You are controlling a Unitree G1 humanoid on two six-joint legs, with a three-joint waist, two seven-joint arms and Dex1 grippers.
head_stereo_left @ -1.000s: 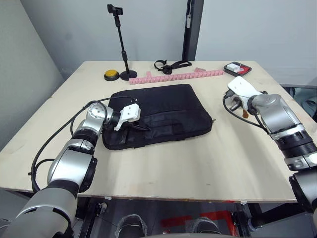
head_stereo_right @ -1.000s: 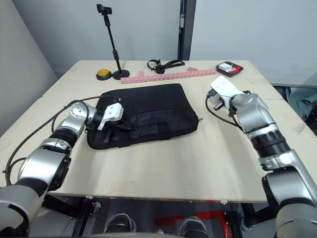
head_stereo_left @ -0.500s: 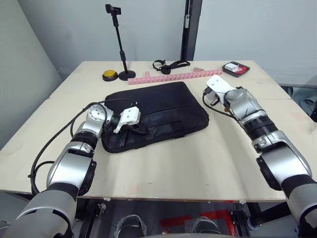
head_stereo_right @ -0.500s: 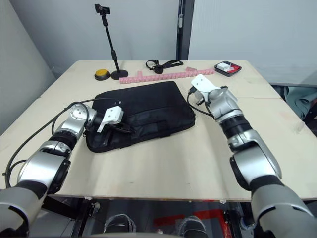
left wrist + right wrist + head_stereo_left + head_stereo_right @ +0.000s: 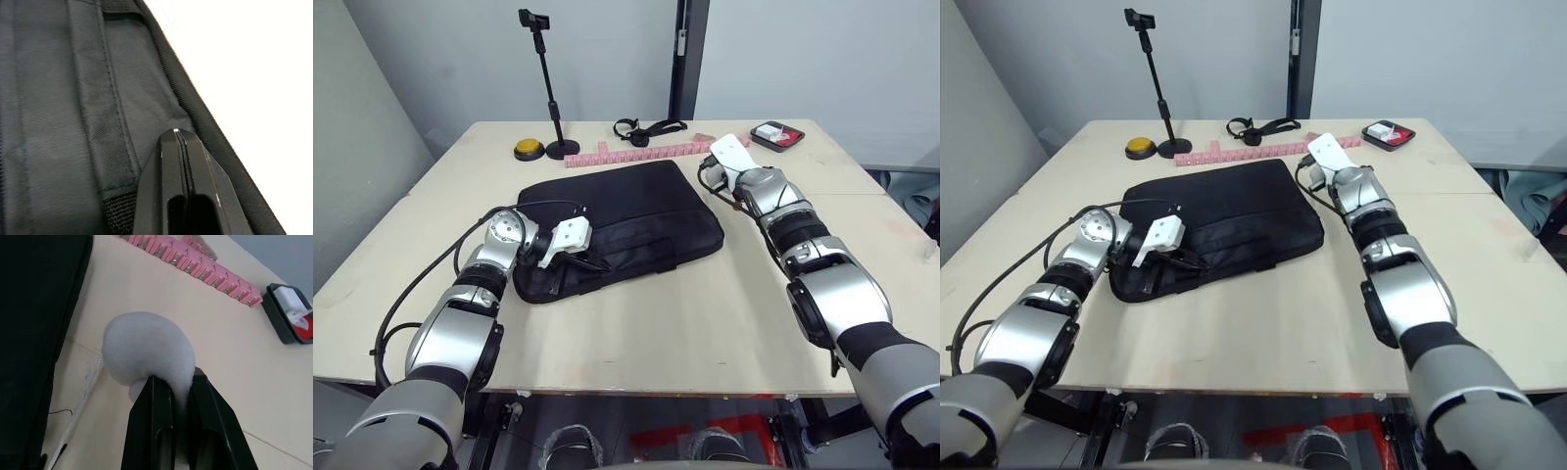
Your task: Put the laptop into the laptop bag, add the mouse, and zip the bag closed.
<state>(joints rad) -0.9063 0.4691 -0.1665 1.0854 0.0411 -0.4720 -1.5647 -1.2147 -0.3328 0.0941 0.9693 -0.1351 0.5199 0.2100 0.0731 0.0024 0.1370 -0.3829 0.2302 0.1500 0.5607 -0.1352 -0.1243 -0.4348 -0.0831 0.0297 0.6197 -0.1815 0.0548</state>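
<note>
The laptop bag (image 5: 617,225) lay flat mid-table (image 5: 636,323). The left claw (image 5: 178,142), fingers pressed together on nothing, rested on its front near a strap. The right claw (image 5: 178,396) pinched a white fluffy toy just beside the bag's far corner. If that went in, it was no mouse.

The laptop bag (image 5: 622,220) lies flat at the middle of the tabletop (image 5: 656,323). The left pincer (image 5: 592,259) rests on the bag's near left part. The right pincer (image 5: 178,396) sits just beside the bag's far right corner, closed on a fluffy toy (image 5: 146,350). Behind the bag runs a row of blocks (image 5: 656,150); a stand (image 5: 553,88) and a button (image 5: 530,149) stand behind its left end, a tray (image 5: 777,134) behind its right.
</note>
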